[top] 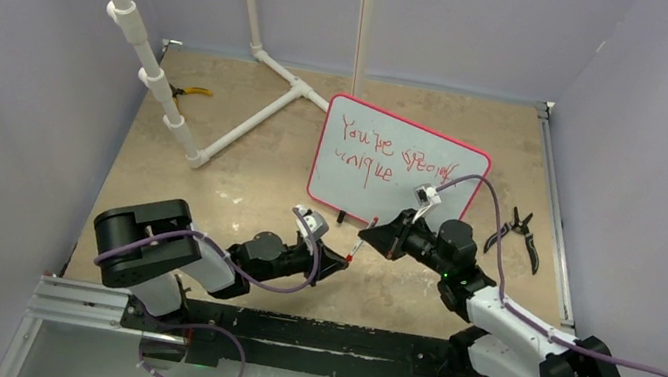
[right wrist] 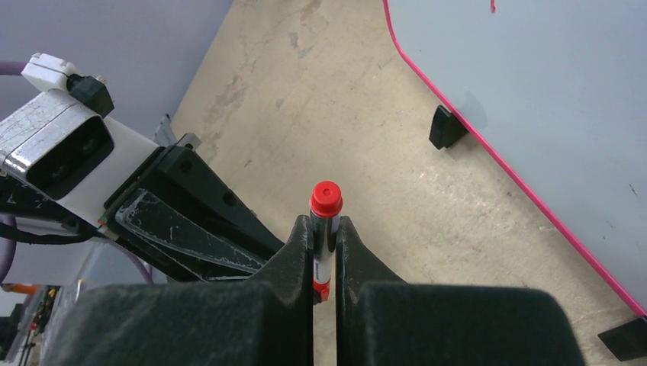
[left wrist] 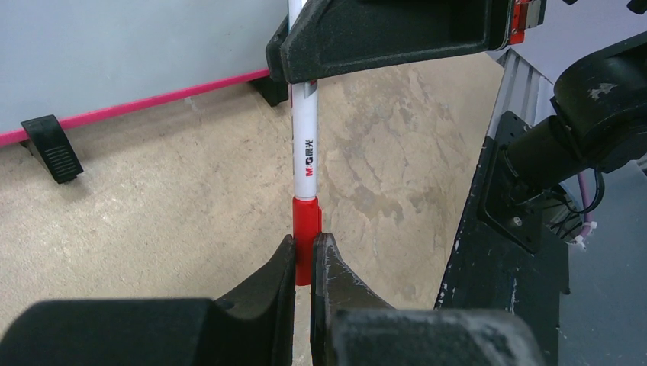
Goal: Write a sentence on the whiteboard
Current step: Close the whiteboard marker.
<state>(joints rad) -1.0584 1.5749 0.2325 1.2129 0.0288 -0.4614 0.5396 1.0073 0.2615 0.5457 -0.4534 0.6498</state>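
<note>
Tabletop seen from above: white PVC piping [top: 250, 120] is spread across the far left, and yellow-handled pliers [top: 191, 91] are laid close to the left wall. At the middle, towards the near edge, the left gripper [left wrist: 304, 255] is clamped on the red cap [left wrist: 306, 225] of a white marker [left wrist: 304, 145]. The barrel is pinched by the right gripper [right wrist: 324, 238], so the pen is held between both arms over the tan table [top: 207, 199]. Just beyond them the whiteboard [top: 360, 188] is propped on its black feet [left wrist: 52, 149], its pink lower edge near the fingers but not touched by them. The sentence [top: 386, 151] is written in red in two lines across the board's upper part, and the lower part is blank. Between the board's right edge and the right wall, black pliers [top: 525, 234] are laid. Bare surface is seen in front of the board's left corner.
</note>
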